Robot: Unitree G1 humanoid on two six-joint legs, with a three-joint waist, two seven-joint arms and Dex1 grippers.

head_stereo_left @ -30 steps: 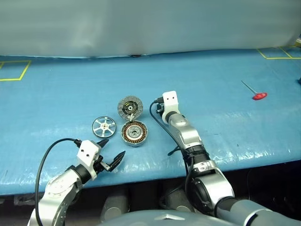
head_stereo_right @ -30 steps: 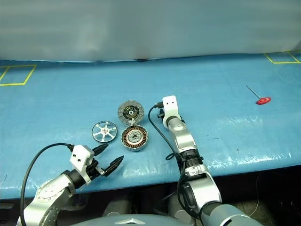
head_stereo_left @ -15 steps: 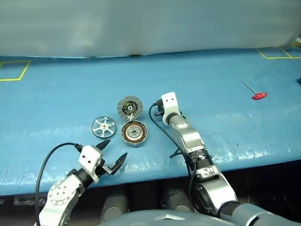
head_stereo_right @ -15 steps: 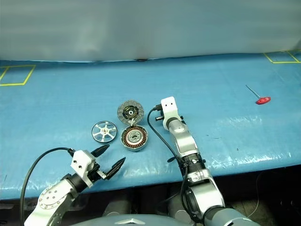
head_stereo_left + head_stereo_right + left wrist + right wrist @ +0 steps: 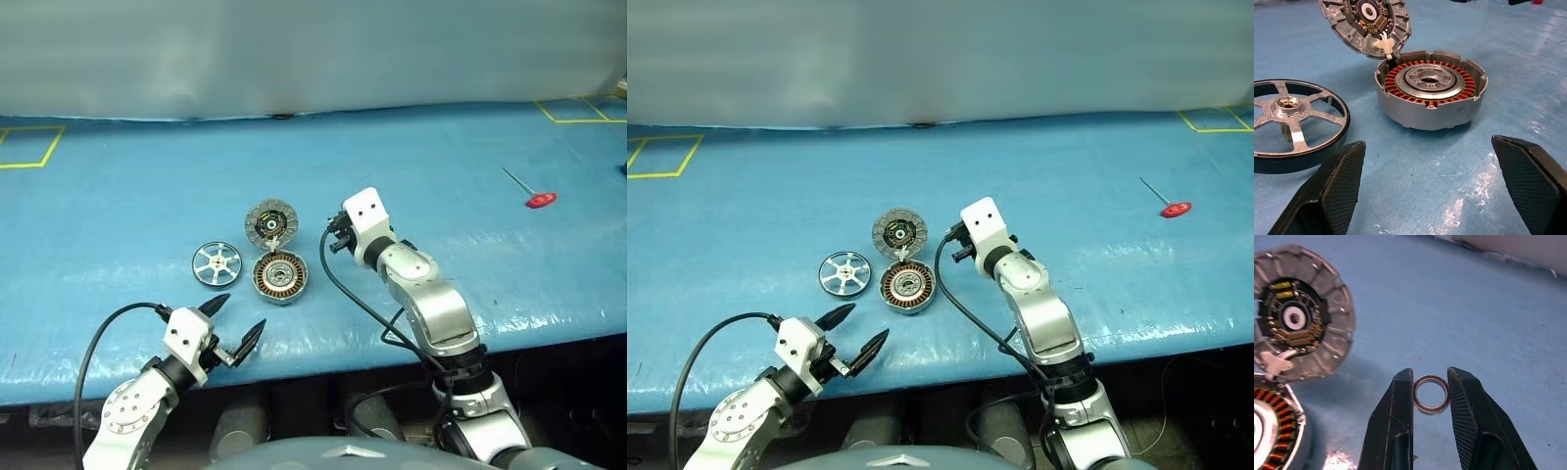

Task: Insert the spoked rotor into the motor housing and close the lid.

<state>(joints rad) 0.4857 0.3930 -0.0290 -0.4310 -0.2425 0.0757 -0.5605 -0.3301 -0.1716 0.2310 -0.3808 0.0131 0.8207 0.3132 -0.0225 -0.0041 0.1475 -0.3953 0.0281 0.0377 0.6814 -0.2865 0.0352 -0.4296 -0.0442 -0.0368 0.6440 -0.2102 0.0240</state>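
The spoked rotor [image 5: 217, 262], a flat silver wheel, lies on the blue table left of the motor housing [image 5: 280, 277]. The housing is a grey cup with copper windings [image 5: 1430, 90]. The lid [image 5: 270, 222] leans open just behind the housing, its striped inner face [image 5: 1298, 318] up. My left gripper [image 5: 240, 313] stands open near the table's front edge, pointing at the rotor and the housing, touching neither. My right hand [image 5: 370, 220] hovers to the right of the lid. Its gripper [image 5: 1430, 372] is shut on a small metal ring [image 5: 1422, 406], held above the table.
A red-handled tool [image 5: 539, 200] lies far to the right. Yellow tape squares [image 5: 29, 147] mark the back corners of the blue table cover [image 5: 147, 196]. A black cable [image 5: 338, 284] hangs from my right wrist over the table, right of the housing.
My right hand has lifted and drawn back from beside the lid, its elbow swinging out to the right. The left gripper, rotor, housing and lid stay as they were.
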